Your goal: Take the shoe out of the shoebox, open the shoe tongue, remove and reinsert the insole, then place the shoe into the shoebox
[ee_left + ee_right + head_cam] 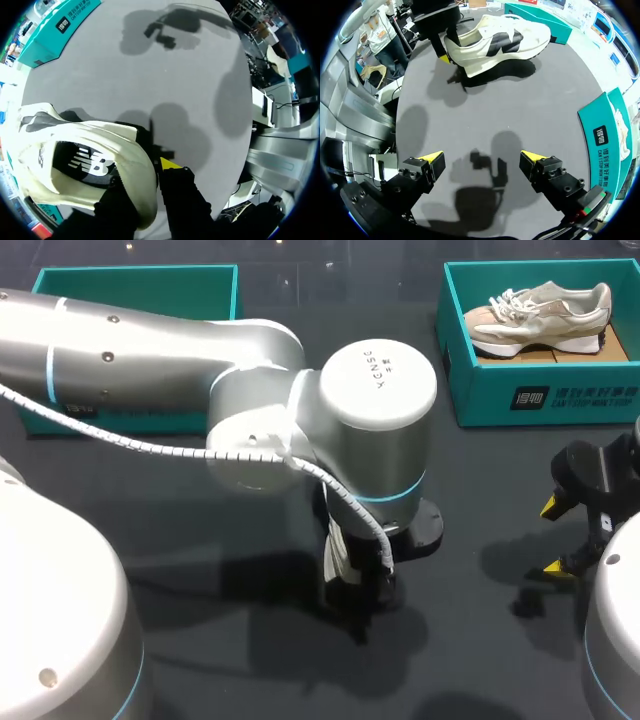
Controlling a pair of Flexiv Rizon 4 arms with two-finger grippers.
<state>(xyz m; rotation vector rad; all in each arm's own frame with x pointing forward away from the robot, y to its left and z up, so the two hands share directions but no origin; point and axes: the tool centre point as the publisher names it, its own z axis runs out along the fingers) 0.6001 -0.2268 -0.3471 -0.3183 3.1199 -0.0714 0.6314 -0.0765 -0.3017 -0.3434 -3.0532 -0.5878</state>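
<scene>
Near the middle of the table (470,470), the shoe (90,145) is out of the shoebox (540,395) at the far left corner. The left gripper (150,192) pinches its heel wall. By the right edge, the right gripper (482,161) gapes wide and empty. The likely step is putting the shoe back into its box with the left gripper.

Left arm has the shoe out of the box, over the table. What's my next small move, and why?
Probably carry the shoe toward the far left box with the left gripper. The left gripper is shut on its heel rim, steadying it, while the right one is open, holds nothing and is well short of the shoe, so it can stay where it is.
</scene>
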